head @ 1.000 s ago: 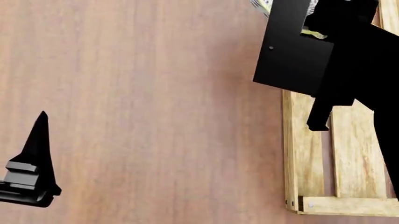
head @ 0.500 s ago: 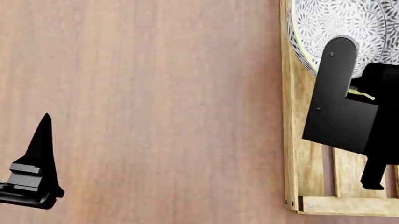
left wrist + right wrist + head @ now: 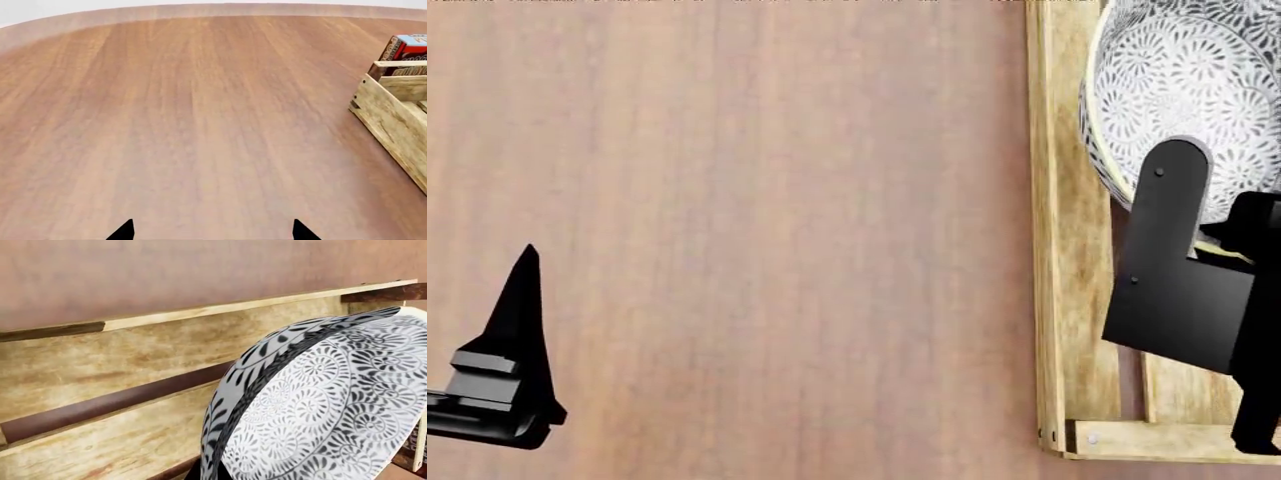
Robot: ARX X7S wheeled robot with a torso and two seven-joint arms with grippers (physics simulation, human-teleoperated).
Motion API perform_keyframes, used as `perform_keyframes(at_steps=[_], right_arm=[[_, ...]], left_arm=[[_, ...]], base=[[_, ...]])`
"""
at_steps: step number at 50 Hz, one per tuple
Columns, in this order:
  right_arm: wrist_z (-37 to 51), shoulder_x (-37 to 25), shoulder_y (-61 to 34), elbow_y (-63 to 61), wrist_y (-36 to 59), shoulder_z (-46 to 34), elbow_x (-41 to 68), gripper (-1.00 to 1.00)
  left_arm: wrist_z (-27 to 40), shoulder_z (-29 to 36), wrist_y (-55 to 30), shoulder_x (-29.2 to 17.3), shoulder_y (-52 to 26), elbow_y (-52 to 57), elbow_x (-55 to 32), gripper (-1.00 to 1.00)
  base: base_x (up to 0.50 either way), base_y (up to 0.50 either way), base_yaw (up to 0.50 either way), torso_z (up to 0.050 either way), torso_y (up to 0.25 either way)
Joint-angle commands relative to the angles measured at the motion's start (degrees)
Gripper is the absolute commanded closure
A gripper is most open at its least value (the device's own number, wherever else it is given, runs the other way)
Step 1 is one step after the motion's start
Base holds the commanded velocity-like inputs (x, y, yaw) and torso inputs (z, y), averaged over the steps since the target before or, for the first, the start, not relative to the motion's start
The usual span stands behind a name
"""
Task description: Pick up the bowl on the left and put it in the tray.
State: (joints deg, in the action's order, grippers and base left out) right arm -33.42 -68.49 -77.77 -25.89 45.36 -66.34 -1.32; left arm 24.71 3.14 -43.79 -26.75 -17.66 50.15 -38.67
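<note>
Reddish-brown wood grain covers the bench [image 3: 761, 240], and the tray [image 3: 1065, 300] is set on it as a long crate whose long axis runs away from the robot. Over the tray's slats the bowl [image 3: 1188, 90] is carried by the right tool [image 3: 1214, 245], which is clamped on the bowl's near rim. From the right wrist view the bowl [image 3: 320, 405] is seen tilted, its patterned wall above the slats and inside the tray's far rail [image 3: 220, 307]; contact with the slats cannot be told. The coming move is judged a straight lowering. The left tool [image 3: 212, 235], parted and idle, is kept well apart from the tray.
</note>
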Motion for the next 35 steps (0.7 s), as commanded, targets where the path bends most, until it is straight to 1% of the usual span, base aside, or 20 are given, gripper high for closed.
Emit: perform_keyframes(at_steps=[1, 9, 35], right_arm=[[0.72, 0.06, 0.96, 0.44, -0.69, -0.51, -1.12, 1.0], [1.8, 0.46, 2.16, 1.45, -1.09, -0.86, -1.01, 1.0], [1.47, 0.53, 3.46, 1.55, -1.02, -1.35, -0.48, 1.0]], left_arm=[[0.32, 0.13, 0.06, -0.24, -0.03, -0.05, -0.18, -1.0], [0.34, 0.41, 0.45, -0.33, 0.18, -0.26, -0.03, -1.0], [0.91, 0.52, 0.63, -0.93, 0.06, -0.29, -0.63, -1.0]], base=[[0.0, 0.0, 0.0, 0.0, 0.0], [0.0, 0.0, 0.0, 0.0, 0.0], [0.0, 0.0, 0.0, 0.0, 0.0]])
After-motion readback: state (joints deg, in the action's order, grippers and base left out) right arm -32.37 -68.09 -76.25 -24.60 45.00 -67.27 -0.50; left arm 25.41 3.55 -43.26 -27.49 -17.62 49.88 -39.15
